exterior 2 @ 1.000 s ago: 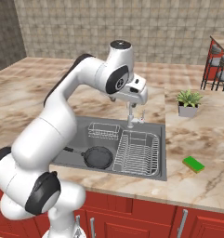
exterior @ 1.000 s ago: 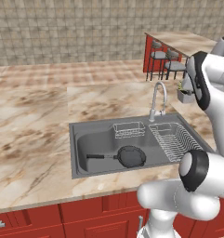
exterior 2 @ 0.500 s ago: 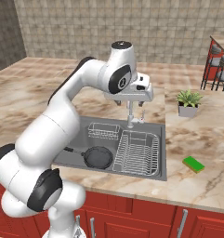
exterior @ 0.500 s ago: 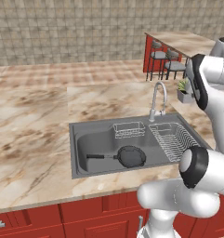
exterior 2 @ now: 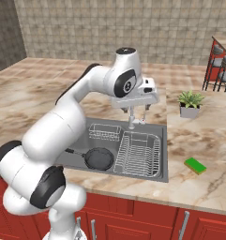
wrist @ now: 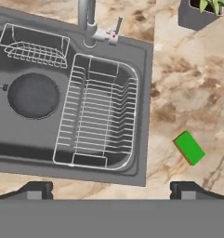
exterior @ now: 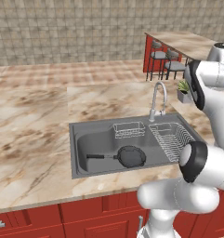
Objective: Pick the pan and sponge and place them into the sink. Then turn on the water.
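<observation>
Plain green sponge (wrist: 189, 147), no legible writing

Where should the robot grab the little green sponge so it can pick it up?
Best from straight above: the sponge lies flat on the counter right of the sink, with nothing touching it. The open claw should probably pinch its two long sides, across the narrow width.

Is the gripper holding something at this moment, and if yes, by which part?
Nothing is held. The gripper is open and empty, high above the sink. The pan already lies in the basin, and the sponge lies on the counter, untouched.
</observation>
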